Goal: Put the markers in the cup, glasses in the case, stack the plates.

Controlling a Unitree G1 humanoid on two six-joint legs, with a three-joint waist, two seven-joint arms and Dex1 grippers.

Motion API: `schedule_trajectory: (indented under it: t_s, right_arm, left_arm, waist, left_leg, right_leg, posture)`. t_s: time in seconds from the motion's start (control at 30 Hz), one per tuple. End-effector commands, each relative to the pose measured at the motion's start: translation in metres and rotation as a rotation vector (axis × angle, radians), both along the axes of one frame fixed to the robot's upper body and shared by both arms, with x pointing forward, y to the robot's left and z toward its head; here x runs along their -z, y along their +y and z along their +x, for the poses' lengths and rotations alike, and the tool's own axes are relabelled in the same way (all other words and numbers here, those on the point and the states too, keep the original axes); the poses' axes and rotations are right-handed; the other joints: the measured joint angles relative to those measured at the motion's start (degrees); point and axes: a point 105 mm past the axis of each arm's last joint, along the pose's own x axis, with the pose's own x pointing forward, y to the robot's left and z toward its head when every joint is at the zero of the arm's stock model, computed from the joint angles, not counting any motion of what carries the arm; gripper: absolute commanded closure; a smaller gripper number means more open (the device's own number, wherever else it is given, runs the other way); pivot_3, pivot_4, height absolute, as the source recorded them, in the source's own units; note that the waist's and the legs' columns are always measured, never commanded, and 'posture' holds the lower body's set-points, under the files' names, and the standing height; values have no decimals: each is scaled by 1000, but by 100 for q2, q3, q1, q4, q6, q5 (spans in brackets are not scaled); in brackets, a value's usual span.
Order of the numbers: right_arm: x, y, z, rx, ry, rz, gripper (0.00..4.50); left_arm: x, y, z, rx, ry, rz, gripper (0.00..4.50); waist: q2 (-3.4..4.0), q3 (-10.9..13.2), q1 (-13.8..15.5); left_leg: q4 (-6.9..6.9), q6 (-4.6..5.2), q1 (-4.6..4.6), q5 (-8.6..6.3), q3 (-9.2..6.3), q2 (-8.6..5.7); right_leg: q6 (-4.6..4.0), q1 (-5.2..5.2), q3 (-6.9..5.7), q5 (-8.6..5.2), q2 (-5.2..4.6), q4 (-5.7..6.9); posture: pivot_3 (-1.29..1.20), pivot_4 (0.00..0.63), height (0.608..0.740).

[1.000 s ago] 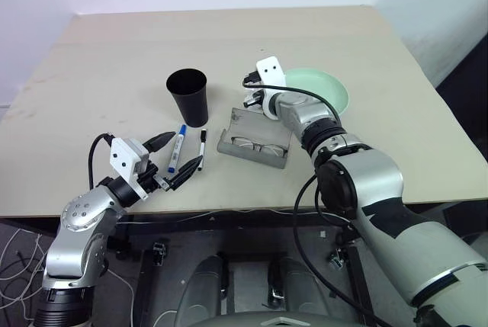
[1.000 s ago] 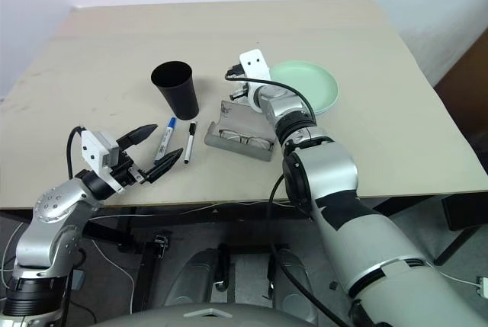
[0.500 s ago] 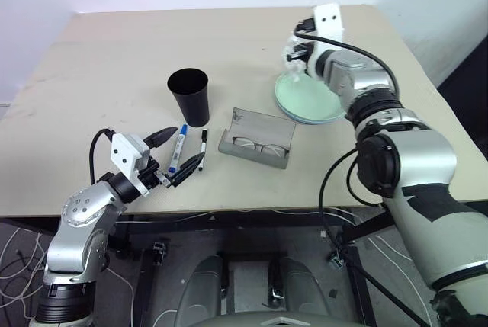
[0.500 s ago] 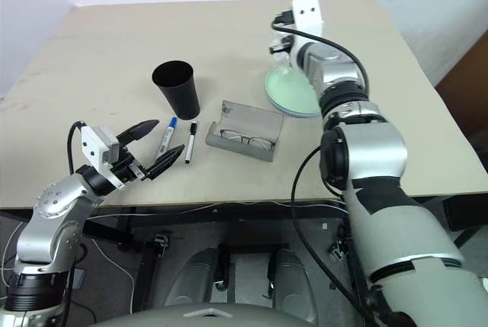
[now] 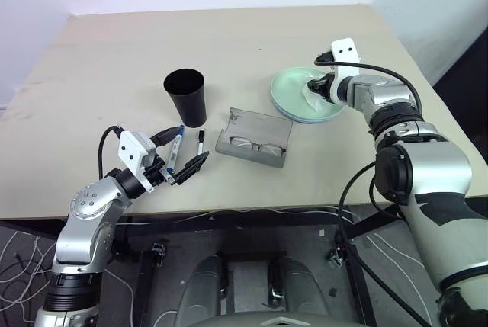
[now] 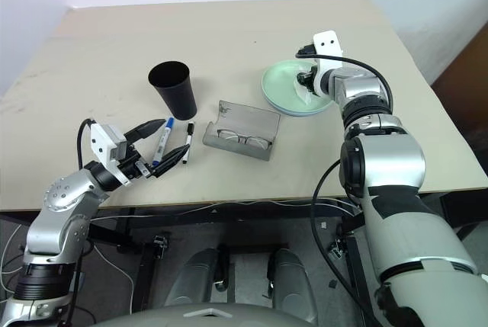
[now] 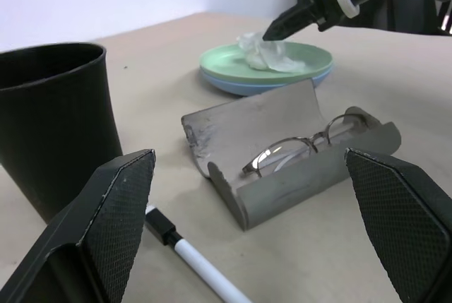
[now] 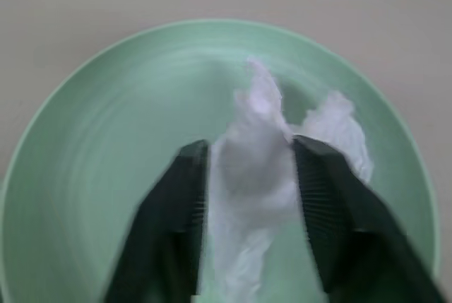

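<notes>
So in the last second the right arm swung from over by the case out to the right, but the mint green plate (image 5: 293,87) didn't go with it. It sits stacked on the light blue plate (image 5: 309,119), whose rim peeks out along the near edge. The right pincer (image 8: 248,176) sits low over the stack with its fingers parted either side of a crumpled white tissue (image 6: 308,92) lying in the green plate. Whether it's actually squeezing the tissue, I can't tell, the gap looks loose.

The left arm barely budged. The left pincer (image 5: 187,152) is spread wide open, gripping nothing, hovering low near the front edge right by the two markers. The blue-capped marker (image 5: 175,150) and the shorter black-capped marker (image 5: 200,142) both lie flat on the worktop just in front of the cup (image 5: 185,96), close together, roughly parallel. One fingertip seems to overlap the black-capped one from the head views, but I can't say if it's touching.

The cup stands upright, nothing visible in it. The case (image 7: 282,144) lies open between the markers and the plates, lid tipped back, and the glasses (image 7: 300,149) are sitting inside it, folded.
</notes>
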Motion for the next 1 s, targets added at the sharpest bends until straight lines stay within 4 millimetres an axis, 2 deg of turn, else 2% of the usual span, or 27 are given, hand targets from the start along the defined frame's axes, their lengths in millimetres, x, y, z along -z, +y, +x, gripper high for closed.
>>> schedule_trajectory:
  t_s: [0.03, 0.1, 0.17, 0.23, 0.3, 0.37, 0.47, 0.63, 0.73, 0.83, 0.97, 1.0]
  right_arm:
    - [-32, -4, 3, -23, -85, -62, 1143]
    - [-49, 4, 1, -77, -94, 13, 496]
    - [-69, 18, -4, -159, -92, 171, 496]
    - [-84, 33, -10, -262, -99, 255, 496]
    - [-87, 46, -16, -354, -77, 293, 496]
    - [-81, 57, -19, -416, -40, 269, 496]
    - [-72, 73, -24, -520, -31, 176, 1103]
    - [-57, 94, -25, -591, -31, 123, 2813]
    - [-39, 105, -23, -593, -26, 49, 3758]
    - [-25, 113, -24, -644, -34, -44, 3758]
    - [-5, 122, -27, -673, 2, -91, 4493]
    - [0, 124, -27, -676, 4, -103, 4493]
  left_arm:
    - [-8, -1, 0, 9, -42, 5, 0]
    - [-8, -1, 0, 10, -42, 5, 0]
    - [-8, -1, 1, 9, -43, 6, 0]
    - [-8, 0, 1, 6, -44, 6, 0]
    - [-8, 0, 1, 3, -45, 7, 0]
    - [-8, 0, 0, 1, -45, 5, 0]
    - [-8, 0, -1, -3, -46, 3, 0]
    - [-8, 1, -2, -10, -46, 2, 0]
    - [-8, 0, -3, -11, -47, 0, 0]
    - [-8, 0, -3, -13, -48, 0, 0]
    - [-9, 0, -4, -16, -50, 0, 0]
    - [-9, 0, -4, -18, -52, 0, 0]
  waist:
    - [0, 0, 3]
    - [0, 0, 4]
    - [1, 2, 3]
    - [0, 3, -3]
    - [0, 3, -10]
    - [-1, 2, -2]
    - [-1, 2, -1]
    - [-1, 2, 1]
    - [-1, 2, 7]
    - [-1, 2, 5]
    - [-2, 2, 6]
    - [-2, 2, 9]
  left_leg:
    - [0, 0, -1, 0, 1, 0]
    - [0, 1, -2, 0, 5, -1]
    - [-1, 1, -3, 0, 14, 0]
    - [-1, 1, -4, 0, 35, 6]
    - [-1, 1, -3, -1, 52, 18]
    - [-1, 1, 0, -2, 56, 27]
    - [0, 0, 0, -3, 61, 34]
    - [3, 1, -4, -2, 72, 38]
    - [2, 1, -6, -2, 76, 38]
    - [3, 0, -4, -2, 77, 38]
    - [4, 0, -4, -2, 79, 40]
    - [5, 0, -4, -2, 80, 41]
  right_leg:
    - [1, 0, 2, 1, 0, -2]
    - [1, -1, 3, 1, 0, -4]
    - [2, -6, 8, 2, 0, -3]
    - [1, -11, 13, 4, 4, -2]
    - [-1, -18, 26, 8, 11, -2]
    - [-2, -19, 28, 8, 16, -2]
    - [-11, -21, 30, 11, 15, -3]
    - [-7, -28, 35, 21, 15, -4]
    - [-14, -29, 38, 25, 19, -4]
    - [-16, -29, 38, 27, 20, -4]
    - [-12, -29, 38, 27, 21, -3]
    - [-12, -29, 39, 28, 22, -3]
  posture:
    - [0, 150, 721]
    - [0, 150, 721]
    - [0, 150, 721]
    - [0, 150, 721]
    - [0, 150, 721]
    - [0, 150, 721]
    - [0, 150, 721]
    - [0, 150, 721]
    - [0, 150, 721]
    - [0, 150, 721]
    - [0, 150, 721]
    - [0, 150, 721]
